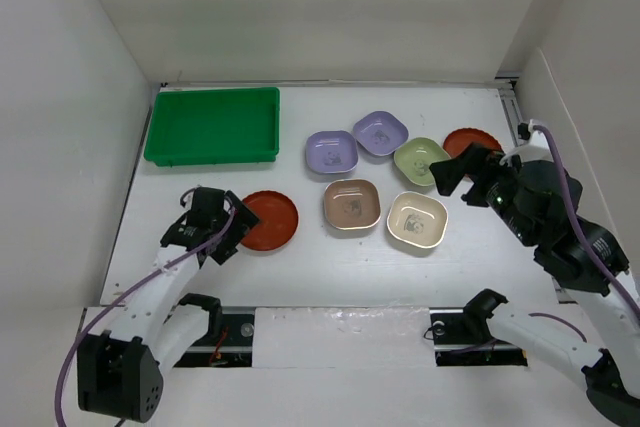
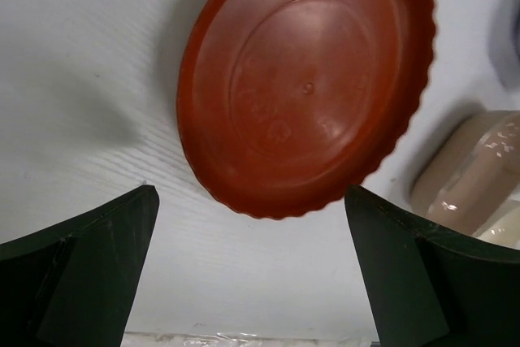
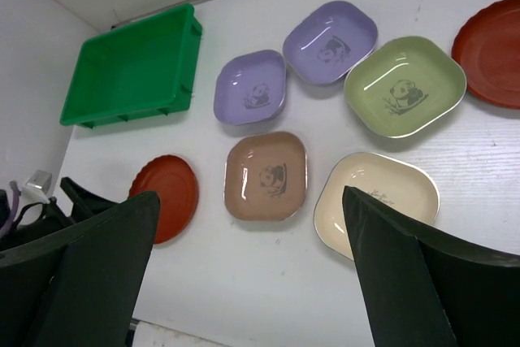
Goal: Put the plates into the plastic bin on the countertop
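Note:
The green plastic bin [image 1: 212, 125] stands empty at the back left of the white countertop [image 1: 330, 267]. One red-brown plate [image 1: 268, 220] lies just ahead of my open, empty left gripper [image 1: 222, 237]; it takes up the upper middle of the left wrist view [image 2: 305, 79]. To its right lie the tan plate [image 1: 351, 204], cream plate [image 1: 416, 220], two lavender plates [image 1: 331, 152] [image 1: 380, 132], pale green plate [image 1: 420, 159] and second red-brown plate [image 1: 470, 142]. My right gripper [image 1: 458, 179] hovers open and empty above the pale green and cream plates.
White walls [image 1: 60, 147] close in the countertop on the left, back and right. A taped strip [image 1: 340, 322] runs along the near edge by the arm bases. The right wrist view shows the bin [image 3: 134, 67] and the left arm [image 3: 32, 217] at lower left.

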Robot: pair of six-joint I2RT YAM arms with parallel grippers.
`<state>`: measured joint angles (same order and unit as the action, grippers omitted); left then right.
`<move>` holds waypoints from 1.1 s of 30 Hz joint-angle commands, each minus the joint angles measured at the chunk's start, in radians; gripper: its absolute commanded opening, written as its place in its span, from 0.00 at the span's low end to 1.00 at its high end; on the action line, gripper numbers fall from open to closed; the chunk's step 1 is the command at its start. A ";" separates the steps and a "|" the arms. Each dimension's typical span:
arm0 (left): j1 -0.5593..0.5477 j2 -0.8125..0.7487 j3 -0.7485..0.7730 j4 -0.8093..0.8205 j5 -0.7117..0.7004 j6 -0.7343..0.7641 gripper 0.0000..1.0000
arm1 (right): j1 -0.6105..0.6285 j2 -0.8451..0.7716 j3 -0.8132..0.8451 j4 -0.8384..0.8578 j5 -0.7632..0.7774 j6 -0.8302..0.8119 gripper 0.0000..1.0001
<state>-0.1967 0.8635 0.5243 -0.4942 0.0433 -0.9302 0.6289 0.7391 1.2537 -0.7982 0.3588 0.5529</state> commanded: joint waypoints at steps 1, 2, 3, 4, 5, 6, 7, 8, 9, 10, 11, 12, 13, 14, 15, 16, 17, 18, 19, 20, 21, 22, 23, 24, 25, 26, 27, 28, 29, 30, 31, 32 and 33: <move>-0.003 0.069 -0.059 0.066 0.010 -0.044 1.00 | -0.005 -0.007 -0.014 0.076 -0.032 -0.015 1.00; -0.003 0.103 -0.085 0.103 0.010 -0.053 1.00 | -0.005 -0.007 -0.014 0.085 -0.043 -0.015 1.00; -0.003 0.117 -0.098 0.120 0.020 -0.062 1.00 | -0.005 -0.007 -0.014 0.085 -0.043 -0.015 1.00; -0.003 0.127 -0.109 0.135 0.003 -0.062 1.00 | -0.005 -0.007 -0.014 0.085 -0.052 -0.024 1.00; -0.003 0.138 -0.118 0.150 -0.012 -0.062 1.00 | -0.005 -0.007 -0.014 0.096 -0.052 -0.024 1.00; -0.003 0.158 -0.118 0.160 -0.029 -0.077 1.00 | -0.005 -0.007 -0.014 0.096 -0.052 -0.024 1.00; -0.003 0.167 -0.118 0.160 -0.063 -0.078 0.98 | -0.005 -0.007 -0.014 0.096 -0.052 -0.024 1.00; -0.003 0.167 -0.118 0.160 -0.075 -0.088 0.93 | -0.005 -0.007 -0.014 0.096 -0.061 -0.024 1.00; -0.003 0.167 -0.118 0.149 -0.085 -0.088 0.90 | -0.005 -0.017 -0.014 0.096 -0.061 -0.024 1.00; -0.003 0.167 -0.109 0.149 -0.094 -0.099 0.85 | -0.005 -0.017 -0.014 0.096 -0.061 -0.024 1.00; -0.003 0.167 -0.109 0.149 -0.094 -0.099 0.79 | -0.005 -0.017 -0.014 0.105 -0.061 -0.024 1.00; -0.003 0.167 -0.109 0.149 -0.094 -0.108 0.73 | -0.005 -0.017 -0.014 0.105 -0.061 -0.024 1.00; -0.003 0.167 -0.109 0.149 -0.105 -0.108 0.61 | -0.005 -0.017 -0.014 0.105 -0.061 -0.024 1.00; -0.003 0.167 -0.109 0.140 -0.105 -0.108 0.57 | -0.005 -0.026 -0.014 0.105 -0.061 -0.024 1.00; -0.003 0.167 -0.109 0.140 -0.105 -0.108 0.51 | -0.005 -0.026 -0.014 0.105 -0.061 -0.024 1.00; -0.003 0.178 -0.109 0.131 -0.115 -0.108 0.44 | -0.005 -0.026 -0.014 0.105 -0.061 -0.024 1.00; -0.003 0.178 -0.109 0.131 -0.115 -0.108 0.37 | -0.005 -0.038 -0.014 0.105 -0.061 -0.024 1.00; -0.003 0.187 -0.109 0.120 -0.128 -0.108 0.32 | -0.005 -0.047 -0.014 0.105 -0.061 -0.024 1.00; -0.003 0.187 -0.109 0.120 -0.128 -0.108 0.27 | -0.005 -0.047 -0.014 0.114 -0.061 -0.024 1.00; -0.003 0.198 -0.100 0.120 -0.141 -0.099 0.26 | -0.005 -0.056 -0.014 0.114 -0.061 -0.024 1.00; -0.003 0.210 -0.099 0.111 -0.151 -0.099 0.23 | -0.005 -0.056 -0.014 0.114 -0.061 -0.024 1.00; -0.003 0.210 -0.090 0.111 -0.151 -0.090 0.20 | -0.005 -0.066 -0.014 0.114 -0.061 -0.024 1.00; -0.003 0.226 -0.090 0.100 -0.161 -0.090 0.15 | -0.005 -0.066 -0.014 0.114 -0.061 -0.024 1.00; -0.003 0.239 -0.081 0.100 -0.161 -0.078 0.11 | -0.005 -0.066 -0.014 0.114 -0.061 -0.024 1.00; -0.003 0.239 -0.081 0.100 -0.161 -0.078 0.03 | -0.005 -0.066 -0.014 0.114 -0.061 -0.024 1.00; -0.003 0.253 -0.081 0.100 -0.161 -0.078 0.00 | -0.014 -0.066 -0.014 0.105 -0.061 -0.024 1.00; -0.003 0.253 -0.081 0.091 -0.152 -0.078 0.00 | -0.014 -0.075 -0.014 0.105 -0.061 -0.024 1.00; -0.003 0.253 -0.072 0.091 -0.128 -0.068 0.00 | -0.014 -0.075 -0.014 0.105 -0.061 -0.024 1.00; -0.003 0.253 -0.072 0.091 -0.111 -0.068 0.00 | -0.014 -0.075 -0.005 0.105 -0.061 -0.024 1.00; -0.003 0.217 -0.046 0.062 -0.099 -0.068 0.00 | -0.014 -0.075 -0.005 0.105 -0.061 -0.024 1.00; -0.013 0.191 -0.031 0.046 -0.099 -0.068 0.00 | -0.014 -0.075 -0.005 0.105 -0.061 -0.024 1.00; -0.014 0.160 -0.009 0.024 -0.108 -0.084 0.00 | -0.014 -0.075 -0.005 0.105 -0.061 -0.024 1.00; -0.014 0.128 0.015 0.000 -0.118 -0.084 0.00 | -0.014 -0.075 -0.005 0.105 -0.061 -0.024 1.00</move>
<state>-0.2020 1.0630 0.4683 -0.3904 -0.0628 -1.0191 0.6212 0.6739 1.2400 -0.7399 0.3035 0.5419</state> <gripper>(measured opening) 0.007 0.999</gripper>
